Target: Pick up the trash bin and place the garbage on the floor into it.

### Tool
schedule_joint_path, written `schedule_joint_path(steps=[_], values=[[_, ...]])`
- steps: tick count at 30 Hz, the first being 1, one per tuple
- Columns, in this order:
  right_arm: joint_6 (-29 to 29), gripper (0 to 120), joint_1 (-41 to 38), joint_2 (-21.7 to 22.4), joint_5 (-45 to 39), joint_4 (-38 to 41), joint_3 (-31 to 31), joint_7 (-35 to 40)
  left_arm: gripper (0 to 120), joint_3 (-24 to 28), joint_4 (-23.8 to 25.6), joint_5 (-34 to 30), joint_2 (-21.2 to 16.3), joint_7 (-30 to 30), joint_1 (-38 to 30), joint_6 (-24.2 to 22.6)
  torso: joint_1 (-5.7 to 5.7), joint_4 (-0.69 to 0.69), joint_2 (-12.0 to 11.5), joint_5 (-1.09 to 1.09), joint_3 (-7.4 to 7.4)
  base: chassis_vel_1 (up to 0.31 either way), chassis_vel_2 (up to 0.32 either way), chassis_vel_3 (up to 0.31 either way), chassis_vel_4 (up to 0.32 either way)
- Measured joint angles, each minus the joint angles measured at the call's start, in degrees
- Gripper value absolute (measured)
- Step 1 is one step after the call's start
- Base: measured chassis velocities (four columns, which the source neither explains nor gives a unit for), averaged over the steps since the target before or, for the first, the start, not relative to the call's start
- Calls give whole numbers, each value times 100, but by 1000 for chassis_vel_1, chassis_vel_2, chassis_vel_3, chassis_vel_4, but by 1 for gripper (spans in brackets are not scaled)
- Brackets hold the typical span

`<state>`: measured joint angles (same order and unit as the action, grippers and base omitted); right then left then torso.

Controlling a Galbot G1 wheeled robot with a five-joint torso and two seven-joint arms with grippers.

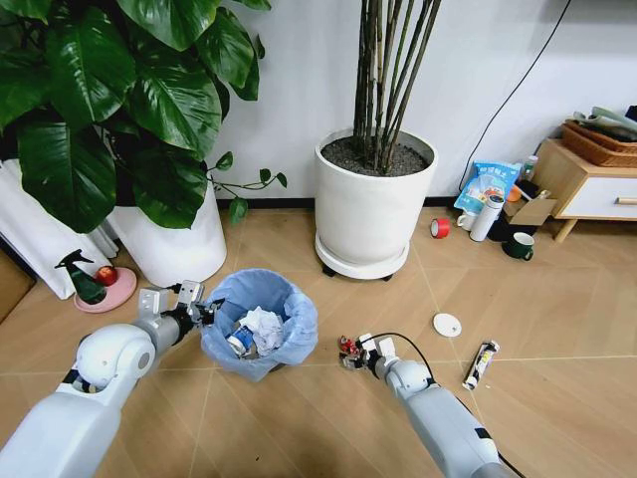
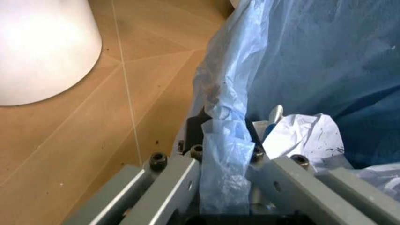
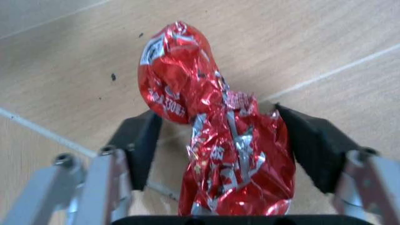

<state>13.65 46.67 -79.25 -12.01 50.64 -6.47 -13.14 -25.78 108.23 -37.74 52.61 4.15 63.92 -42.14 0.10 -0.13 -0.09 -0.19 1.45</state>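
The trash bin [image 1: 289,299], small and lined with a crinkly light blue bag, stands on the wood floor left of centre. Inside lie a white paper wad [image 1: 264,327] and a blue-white carton [image 1: 240,342]. My left gripper [image 1: 204,311] is shut on the bin's near-left rim; in the left wrist view its fingers [image 2: 187,176] pinch the bag [image 2: 312,70] and dark rim, next to a paper wad [image 2: 306,136]. My right gripper [image 1: 348,352], low over the floor right of the bin, is closing on the crushed red can [image 3: 181,79]. A white disc [image 1: 447,325] and a white tube [image 1: 482,363] lie further right.
Two large white plant pots [image 1: 373,214] [image 1: 174,244] stand behind the bin. A spray bottle [image 1: 82,279] on a pink dish is at the left. A red tape roll [image 1: 440,227], blue snack bag [image 1: 488,184], mug [image 1: 519,246] and wooden cabinet [image 1: 587,184] sit at the back right.
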Motion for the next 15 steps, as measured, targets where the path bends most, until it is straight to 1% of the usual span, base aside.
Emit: schedule_joint_path(steps=[2,3,7,9,13,15], values=[[-26,52,-3,-12,32,-29,-22,-5,0,0,-3,-1,0,9,-4,0,0,-1,0,-1,0,0,0,0,0],[-26,52,-3,-12,32,-29,-22,-5,0,0,-3,-1,0,9,-4,0,0,-1,0,-1,0,0,0,0,0],[-73,38,6,-25,76,-54,-64,-39,0,12,-3,-1,6,23,-6,0,0,0,0,0,0,0,0,0,0],[-77,36,10,-24,78,-52,-69,-43,0,13,-3,-1,6,25,-7,0,0,0,0,0,0,0,0,0,0],[-105,28,50,-9,97,0,-86,-48,0,17,-3,1,7,35,-10,0,0,0,1,0,-1,0,0,0,0],[-128,27,60,-9,116,9,-93,-48,0,18,-3,2,9,35,-10,0,0,1,0,1,0,0,0,0,0]])
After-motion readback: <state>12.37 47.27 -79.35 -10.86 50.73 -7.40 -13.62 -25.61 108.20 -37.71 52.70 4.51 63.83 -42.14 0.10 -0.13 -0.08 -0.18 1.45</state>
